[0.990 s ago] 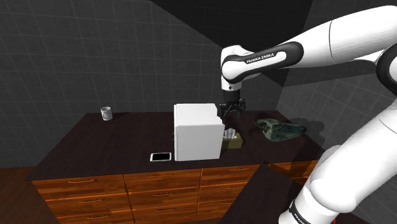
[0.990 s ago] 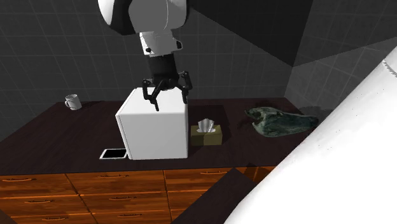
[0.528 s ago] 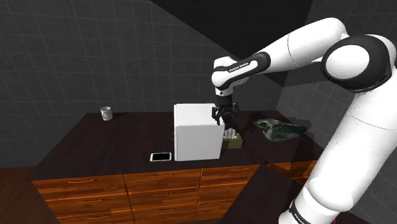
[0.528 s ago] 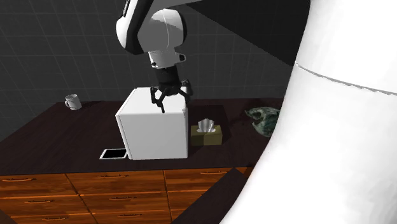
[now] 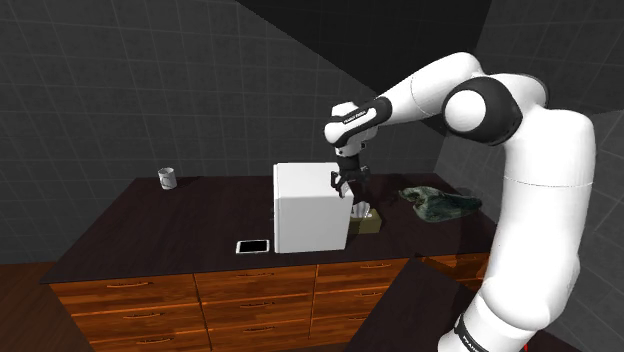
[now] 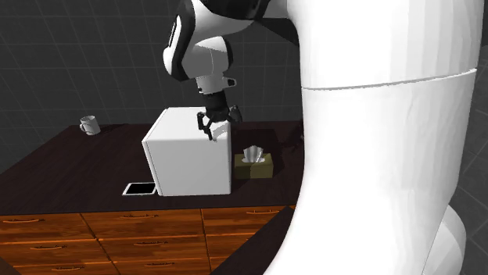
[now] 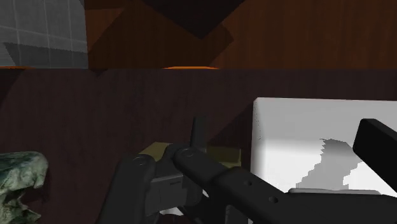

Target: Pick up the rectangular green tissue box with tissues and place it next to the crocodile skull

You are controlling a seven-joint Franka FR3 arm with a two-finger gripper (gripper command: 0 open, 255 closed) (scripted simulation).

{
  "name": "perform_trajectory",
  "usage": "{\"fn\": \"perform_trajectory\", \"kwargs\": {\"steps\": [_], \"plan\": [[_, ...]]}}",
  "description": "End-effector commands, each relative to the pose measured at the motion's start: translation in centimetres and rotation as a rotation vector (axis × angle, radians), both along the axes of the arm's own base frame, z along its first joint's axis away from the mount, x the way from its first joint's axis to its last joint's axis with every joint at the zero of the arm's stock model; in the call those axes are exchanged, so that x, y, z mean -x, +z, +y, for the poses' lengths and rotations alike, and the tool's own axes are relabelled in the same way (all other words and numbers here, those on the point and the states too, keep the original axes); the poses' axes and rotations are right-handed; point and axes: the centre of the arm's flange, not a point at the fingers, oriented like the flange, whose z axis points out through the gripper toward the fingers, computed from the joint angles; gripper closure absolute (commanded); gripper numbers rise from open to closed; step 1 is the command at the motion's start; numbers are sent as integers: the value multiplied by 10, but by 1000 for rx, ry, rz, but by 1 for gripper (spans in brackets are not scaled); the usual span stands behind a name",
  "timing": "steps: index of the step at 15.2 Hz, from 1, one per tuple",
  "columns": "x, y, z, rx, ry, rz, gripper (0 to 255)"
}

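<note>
The tissue box is a low olive-green box with a white tissue sticking out of its top. It stands on the dark counter, right beside a big white box. My gripper hangs open just above the white box's top corner, up and to the shoulder view's left of the tissue box. It holds nothing. The greenish crocodile skull lies further along the counter at the shoulder view's right. In the wrist view, part of the tissue box shows behind the gripper, and the skull is at the edge.
The white box stands as tall as the gripper and crowds the tissue box on one side. A phone lies by the counter's front edge. A white mug sits at the far back corner. Wooden drawers run below the counter.
The arm still reaches out over the white box. The gripper has sunk a little and turned at the white box's top edge, staying open. The tissue box and skull have not moved.
</note>
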Motion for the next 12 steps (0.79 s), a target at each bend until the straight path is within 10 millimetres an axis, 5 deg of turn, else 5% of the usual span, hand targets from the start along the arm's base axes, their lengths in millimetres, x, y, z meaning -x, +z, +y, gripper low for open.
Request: {"fn": "perform_trajectory", "kwargs": {"steps": [1, 5, 6, 7, 12], "plan": [[-14, -22, -27, 34, -45, 1, 0], [-33, -53, -68, 59, -139, 25, 0], [-13, -13, -28, -146, -190, 157, 0], [-14, -13, -28, -146, -190, 157, 0], [-30, -53, -70, -79, -259, 148, 0]]}}
